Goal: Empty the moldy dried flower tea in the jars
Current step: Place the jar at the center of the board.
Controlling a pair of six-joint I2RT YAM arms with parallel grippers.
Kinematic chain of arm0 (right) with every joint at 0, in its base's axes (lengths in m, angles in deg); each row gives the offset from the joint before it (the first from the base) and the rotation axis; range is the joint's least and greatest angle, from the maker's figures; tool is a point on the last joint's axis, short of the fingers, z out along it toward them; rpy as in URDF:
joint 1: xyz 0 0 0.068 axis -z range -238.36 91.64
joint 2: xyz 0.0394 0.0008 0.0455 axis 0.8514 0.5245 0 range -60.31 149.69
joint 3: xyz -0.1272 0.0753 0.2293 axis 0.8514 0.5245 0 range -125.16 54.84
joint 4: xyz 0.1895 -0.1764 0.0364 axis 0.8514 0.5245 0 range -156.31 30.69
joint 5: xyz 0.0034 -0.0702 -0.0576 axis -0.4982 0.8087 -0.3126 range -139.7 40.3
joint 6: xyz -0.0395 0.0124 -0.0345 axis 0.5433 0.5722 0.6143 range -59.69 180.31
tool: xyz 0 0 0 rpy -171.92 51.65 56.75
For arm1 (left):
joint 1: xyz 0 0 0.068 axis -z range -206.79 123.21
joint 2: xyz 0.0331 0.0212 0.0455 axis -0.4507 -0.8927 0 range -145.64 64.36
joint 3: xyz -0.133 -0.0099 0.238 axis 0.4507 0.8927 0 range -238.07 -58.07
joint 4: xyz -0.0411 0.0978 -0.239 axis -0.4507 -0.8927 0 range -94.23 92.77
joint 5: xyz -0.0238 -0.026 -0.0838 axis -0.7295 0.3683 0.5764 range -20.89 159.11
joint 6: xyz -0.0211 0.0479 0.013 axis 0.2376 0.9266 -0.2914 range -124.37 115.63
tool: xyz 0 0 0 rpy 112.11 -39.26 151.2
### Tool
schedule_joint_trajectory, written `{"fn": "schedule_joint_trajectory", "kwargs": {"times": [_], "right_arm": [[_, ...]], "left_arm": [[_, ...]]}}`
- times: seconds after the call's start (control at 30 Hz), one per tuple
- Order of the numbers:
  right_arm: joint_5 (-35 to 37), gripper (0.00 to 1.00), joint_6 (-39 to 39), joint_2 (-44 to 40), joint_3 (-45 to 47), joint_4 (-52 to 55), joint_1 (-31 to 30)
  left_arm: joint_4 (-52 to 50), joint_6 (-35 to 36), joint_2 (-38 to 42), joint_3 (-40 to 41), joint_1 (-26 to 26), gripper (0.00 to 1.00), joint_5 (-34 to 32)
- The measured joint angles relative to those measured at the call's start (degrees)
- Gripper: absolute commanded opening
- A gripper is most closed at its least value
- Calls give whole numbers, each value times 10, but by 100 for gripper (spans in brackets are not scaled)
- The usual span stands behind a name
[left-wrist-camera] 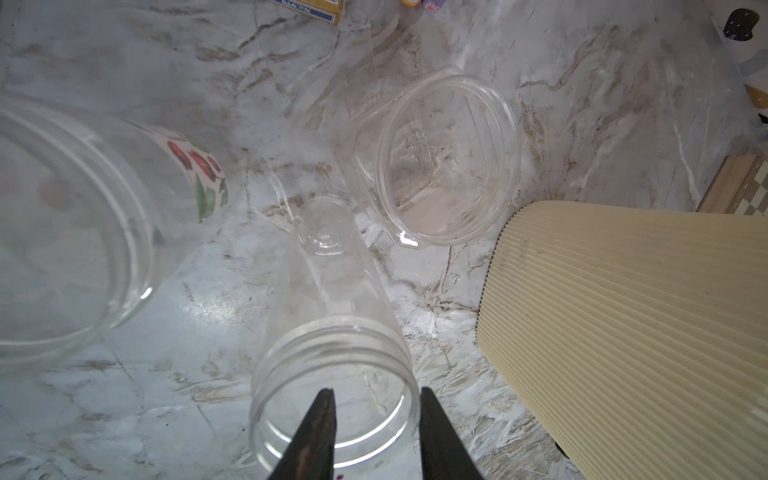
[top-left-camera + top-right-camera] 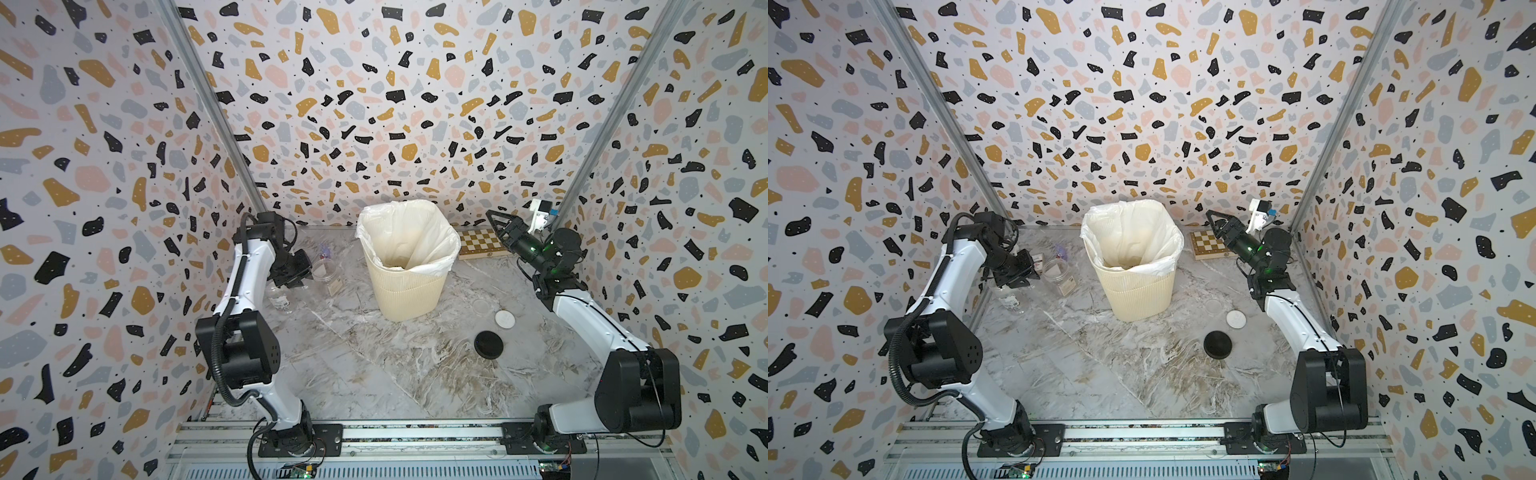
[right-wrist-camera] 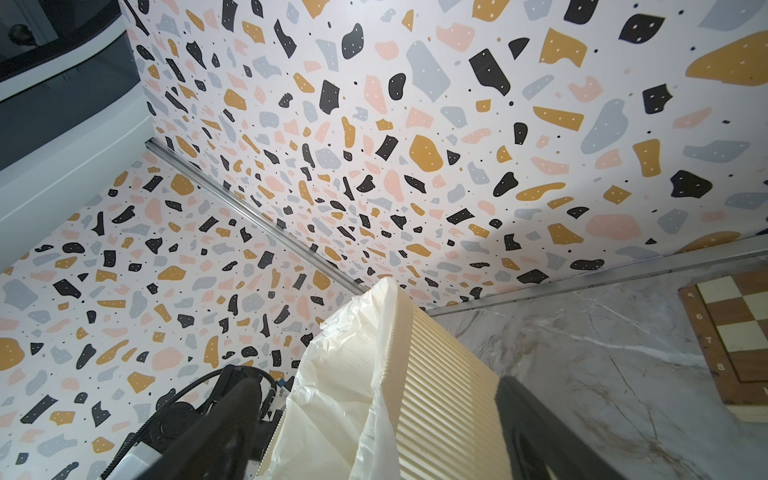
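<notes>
L pincer (image 1: 376, 392) hangs part-open astride the rim of the narrow jar (image 1: 332, 291), gripping nothing; R pincer (image 2: 494, 222) gapes empty near the bin (image 2: 407, 291). All three jars stand lidless on the surface (image 2: 374, 374) beside the bin, no tea showing inside. Likely the final release. Next: lift L straight up w/o tipping the jar.

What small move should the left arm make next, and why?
Probably lift the left gripper straight up, clear of the narrow jar. Its fingers stand apart, one inside the rim and one outside, not pinching the wall; the jar looks empty and seems to stand on the table.
</notes>
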State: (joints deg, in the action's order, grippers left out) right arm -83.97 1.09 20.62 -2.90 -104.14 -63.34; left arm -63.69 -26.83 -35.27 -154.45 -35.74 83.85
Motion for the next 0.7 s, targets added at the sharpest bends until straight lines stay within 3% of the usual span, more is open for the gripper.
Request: {"fn": "schedule_joint_trajectory", "kwargs": {"times": [0.23, 0.47, 0.7], "right_arm": [[0, 90, 2, 0, 0, 1, 0], [-2, 90, 3, 0, 0, 1, 0], [-4, 90, 4, 0, 2, 2, 0]], "left_arm": [[6, 0, 0, -2, 0, 36, 4], [30, -1, 3, -3, 0, 46, 13], [72, -8, 26, -3, 0, 47, 34]]}}
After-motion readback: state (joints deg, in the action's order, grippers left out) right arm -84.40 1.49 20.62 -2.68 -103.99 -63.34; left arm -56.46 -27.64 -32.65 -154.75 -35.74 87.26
